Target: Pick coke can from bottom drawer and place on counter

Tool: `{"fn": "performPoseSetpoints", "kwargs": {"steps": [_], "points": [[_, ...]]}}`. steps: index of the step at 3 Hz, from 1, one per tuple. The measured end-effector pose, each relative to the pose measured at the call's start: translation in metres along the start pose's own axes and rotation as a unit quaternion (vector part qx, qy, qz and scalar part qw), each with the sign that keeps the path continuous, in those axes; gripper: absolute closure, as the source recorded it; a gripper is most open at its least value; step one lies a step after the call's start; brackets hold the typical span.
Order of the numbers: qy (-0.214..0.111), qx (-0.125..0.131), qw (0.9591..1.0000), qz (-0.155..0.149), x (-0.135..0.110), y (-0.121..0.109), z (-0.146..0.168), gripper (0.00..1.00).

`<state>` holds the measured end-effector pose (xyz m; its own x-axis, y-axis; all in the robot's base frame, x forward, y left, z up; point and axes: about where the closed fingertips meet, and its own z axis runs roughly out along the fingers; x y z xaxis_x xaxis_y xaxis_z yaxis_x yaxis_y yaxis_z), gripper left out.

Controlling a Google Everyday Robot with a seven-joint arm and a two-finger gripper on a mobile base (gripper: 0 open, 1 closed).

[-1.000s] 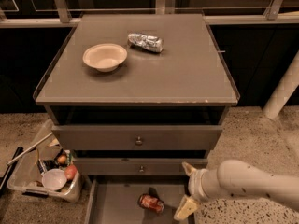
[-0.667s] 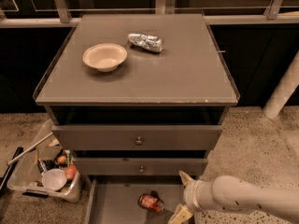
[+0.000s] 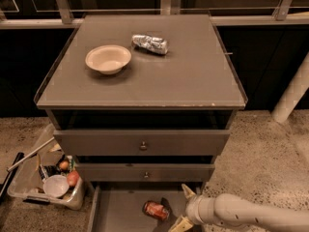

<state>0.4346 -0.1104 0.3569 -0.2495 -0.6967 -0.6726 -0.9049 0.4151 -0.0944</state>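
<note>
The coke can (image 3: 155,210), red with silvery ends, lies on its side in the pulled-out bottom drawer (image 3: 118,211) at the lower edge of the camera view. My gripper (image 3: 182,208) comes in from the lower right on a white arm, just right of the can and apart from it. Its two pale fingers (image 3: 187,191) are spread open and hold nothing. The counter (image 3: 193,76) is the flat grey-brown top of the cabinet above.
A tan bowl (image 3: 108,58) and a crumpled silver can (image 3: 150,43) sit on the counter's back left. Two knobbed drawers (image 3: 143,144) are above the bottom one. A clear bin of oddments (image 3: 46,182) stands on the floor at left. A white pole (image 3: 292,93) is at right.
My gripper and arm have moved left and lower, closer to the coke can. The can, bowl and silver can have not moved.
</note>
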Motion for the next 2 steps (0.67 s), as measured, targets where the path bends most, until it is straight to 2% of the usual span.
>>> {"fn": "performPoseSetpoints", "kwargs": {"steps": [1,2], "points": [[-0.045,-0.012,0.9988,0.018,0.0081,-0.0127,0.0207,0.0],[-0.112,-0.045,0.9921,0.034,0.0102,-0.0182,0.0252,0.0]]}}
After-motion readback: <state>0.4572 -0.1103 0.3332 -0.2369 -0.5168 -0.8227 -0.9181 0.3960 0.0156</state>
